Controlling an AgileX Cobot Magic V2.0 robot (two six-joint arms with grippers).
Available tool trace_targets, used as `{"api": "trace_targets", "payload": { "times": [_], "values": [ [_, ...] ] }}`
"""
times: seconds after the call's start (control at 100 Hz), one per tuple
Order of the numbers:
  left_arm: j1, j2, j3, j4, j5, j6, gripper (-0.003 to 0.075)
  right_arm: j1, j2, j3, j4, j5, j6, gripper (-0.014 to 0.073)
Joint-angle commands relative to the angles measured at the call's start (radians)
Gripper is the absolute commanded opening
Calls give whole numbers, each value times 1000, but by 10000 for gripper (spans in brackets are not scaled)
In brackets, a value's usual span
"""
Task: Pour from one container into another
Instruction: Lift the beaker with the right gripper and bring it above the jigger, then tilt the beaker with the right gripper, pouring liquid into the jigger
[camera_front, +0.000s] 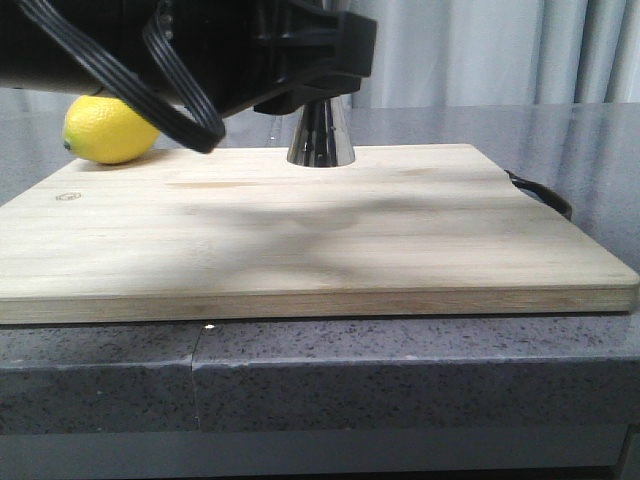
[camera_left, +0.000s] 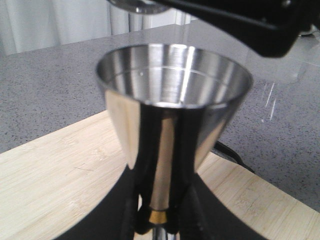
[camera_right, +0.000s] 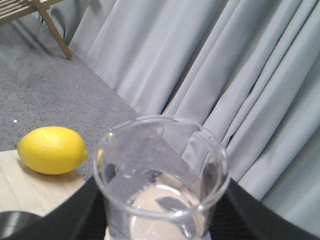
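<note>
Grey speckled stone makes up the counter (camera_front: 420, 380), and nearest the camera its front edge carries a pale wooden cutting board (camera_front: 300, 250) whose broad near surface lies bare.

Further back, the steel jigger (camera_front: 320, 135) is held in the air above the board; only its lower cone shows in the front view, the rest hidden behind a black arm crossing the top of the picture. The left wrist view looks straight at the upper cup of the jigger, with the gold band at the waist low in the picture. The left gripper (camera_left: 159, 225) has its black jaws pinching the jigger on either side near that waist, holding it upright. The cup's inside looks bright and dry as far as I can tell; a faint ring near the rim may be a fill line or only a reflection.

In the right wrist view, the glass beaker (camera_right: 161, 180) sits between the jaws of the right gripper (camera_right: 160, 220), which are closed around its sides. Its mouth fills the lower middle of the picture, and some clear liquid seems to lie in its bottom, so the pour appears not yet done, or barely begun. Part of a black arm and a glassy rim show just above the jigger's mouth.

Beyond, a lemon (camera_front: 108, 130) rests on the board's far left corner, with grey curtains (camera_right: 225, 75) behind everything.

By my judgement both vessels are grasped and aligned; tipping and emptying remain.
</note>
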Motion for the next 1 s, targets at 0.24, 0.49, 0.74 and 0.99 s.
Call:
{"api": "trace_targets", "payload": {
  "times": [0.24,0.49,0.74,0.99],
  "values": [
    [-8,-55,-24,1,-40,2,-19,-21,-43,-62,-94,-16,-80,244],
    [-8,-81,-24,1,-28,22,-19,-31,-57,-69,-117,-14,-90,244],
    [-8,-81,-24,1,-25,22,-19,-31,-72,-72,-230,-18,-90,244],
    [-8,-81,-24,1,-25,22,-19,-31,-73,-73,-284,-20,-117,244]
  ]
}}
